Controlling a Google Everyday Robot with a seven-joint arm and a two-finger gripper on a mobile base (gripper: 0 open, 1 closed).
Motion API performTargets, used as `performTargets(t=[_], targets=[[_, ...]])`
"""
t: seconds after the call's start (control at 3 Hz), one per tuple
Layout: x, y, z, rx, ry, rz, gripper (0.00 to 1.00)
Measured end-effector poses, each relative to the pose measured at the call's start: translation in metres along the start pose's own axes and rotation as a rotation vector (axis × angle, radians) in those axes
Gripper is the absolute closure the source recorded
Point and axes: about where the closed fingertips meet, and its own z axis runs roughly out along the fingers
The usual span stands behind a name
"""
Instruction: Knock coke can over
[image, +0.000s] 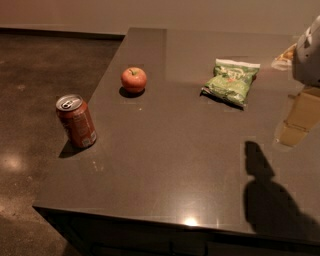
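Observation:
The coke can (76, 121) is red-orange with a silver pull-tab top and a white patch near its base. It stands upright close to the left edge of the dark table (175, 165). My gripper (308, 52) shows only as a pale grey-white shape with yellowish-tan fingers at the right edge of the view, above the table's far right part. It is far from the can and touches nothing that I can see. Its shadow lies on the table at the lower right.
A round red apple (133, 80) sits behind and to the right of the can. A green snack bag (231, 81) lies at the back right. The floor (30, 100) drops away left of the table.

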Motion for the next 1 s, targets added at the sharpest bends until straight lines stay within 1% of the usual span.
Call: performTargets(t=[0.33, 0.67, 1.0], targets=[[-0.002, -0.001, 0.0, 0.004, -0.007, -0.002, 0.0], [-0.029, -0.007, 0.004, 0.011, -0.084, -0.015, 0.0], [-0.078, -0.013, 0.018, -0.002, -0.191, -0.044, 0.0]])
